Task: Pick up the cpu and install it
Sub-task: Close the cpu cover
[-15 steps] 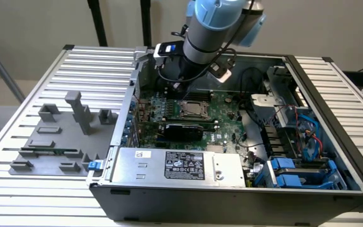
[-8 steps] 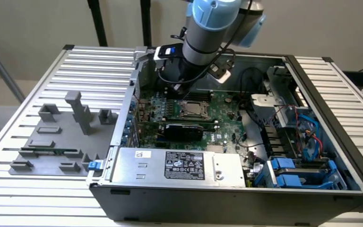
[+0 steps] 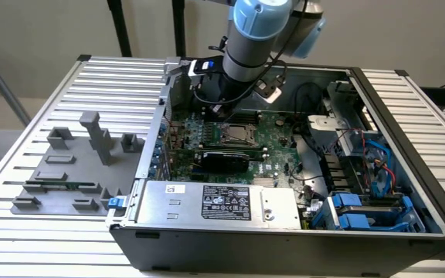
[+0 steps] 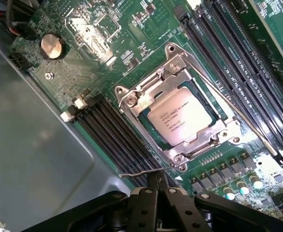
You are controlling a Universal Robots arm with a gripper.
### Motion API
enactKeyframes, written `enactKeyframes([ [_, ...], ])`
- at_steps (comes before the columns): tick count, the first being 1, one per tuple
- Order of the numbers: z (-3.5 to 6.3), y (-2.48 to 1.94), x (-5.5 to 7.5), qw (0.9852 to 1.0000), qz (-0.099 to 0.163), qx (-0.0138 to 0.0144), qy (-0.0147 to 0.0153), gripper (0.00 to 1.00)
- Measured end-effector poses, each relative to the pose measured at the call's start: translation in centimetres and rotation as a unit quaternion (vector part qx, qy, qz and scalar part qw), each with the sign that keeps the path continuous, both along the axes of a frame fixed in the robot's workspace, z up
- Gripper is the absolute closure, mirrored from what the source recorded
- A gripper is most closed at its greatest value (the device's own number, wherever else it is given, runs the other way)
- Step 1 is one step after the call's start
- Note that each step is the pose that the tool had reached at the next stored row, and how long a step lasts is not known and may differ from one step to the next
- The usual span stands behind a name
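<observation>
The cpu point(image 4: 180, 118), a small flat square chip with a pale silvery metal top and faint printed lettering, lies seated in the dark square socket point(image 4: 177, 118) of the green motherboard point(image 4: 132, 53), with the silver metal load frame point(image 4: 146, 94) closed around its edges and a thin wire lever point(image 4: 250, 126) running along one side. In the exterior view the same socket point(image 3: 233, 133) sits in the upper middle of the board, inside the open grey computer case point(image 3: 408, 139).

The black gripper point(image 4: 157, 186) hangs just above the board near the socket's corner, its two fingers point(image 4: 153, 181) pressed together and holding nothing — the chip is apart from them. Long black memory slots point(image 4: 107, 130) run beside the socket on both sides, and a round silver coin battery point(image 4: 51, 47) lies further off on the board.

In the exterior view the blue-and-grey robot arm point(image 3: 254, 35) reaches down into the case over the board. A big silver box with a black label point(image 3: 218, 204) lies at the near edge of the case, and grey plastic fixtures point(image 3: 83, 156) stand on the slatted metal table point(image 3: 114, 81) towards the exterior view's left.
</observation>
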State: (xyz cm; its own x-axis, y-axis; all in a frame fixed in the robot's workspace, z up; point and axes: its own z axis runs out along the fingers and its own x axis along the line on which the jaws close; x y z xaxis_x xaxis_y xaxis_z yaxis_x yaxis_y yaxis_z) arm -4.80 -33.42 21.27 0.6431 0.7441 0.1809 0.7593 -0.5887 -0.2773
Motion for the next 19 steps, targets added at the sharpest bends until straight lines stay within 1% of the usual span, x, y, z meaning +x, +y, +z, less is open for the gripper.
enactKeyframes([
  [1,-0.11,0.04,0.0,1.0000,0.000,-0.0031,-0.0002,0.89],
  [2,-0.24,0.09,0.0,1.0000,0.000,-0.0054,-0.0003,0.89],
  [3,-0.39,0.15,0.0,1.0000,0.000,-0.0069,-0.0003,0.89],
  [5,-0.65,0.31,0.0,1.0000,0.000,-0.0085,-0.0002,0.89],
  [7,-0.79,0.49,0.0,1.0000,0.000,-0.0093,-0.0004,0.89],
  [10,-0.80,0.59,0.2,0.9999,0.000,-0.0125,-0.0003,0.89],
  [13,-0.82,0.62,0.5,0.9999,0.000,-0.0172,-0.0004,0.89],
  [14,-0.84,0.62,0.6,0.9998,0.000,-0.0184,-0.0004,0.89],
  [17,-0.89,0.67,0.9,0.9998,0.000,-0.0212,-0.0003,0.89],
  [19,-0.94,0.72,1.1,0.9998,0.000,-0.0222,-0.0003,0.89],
])
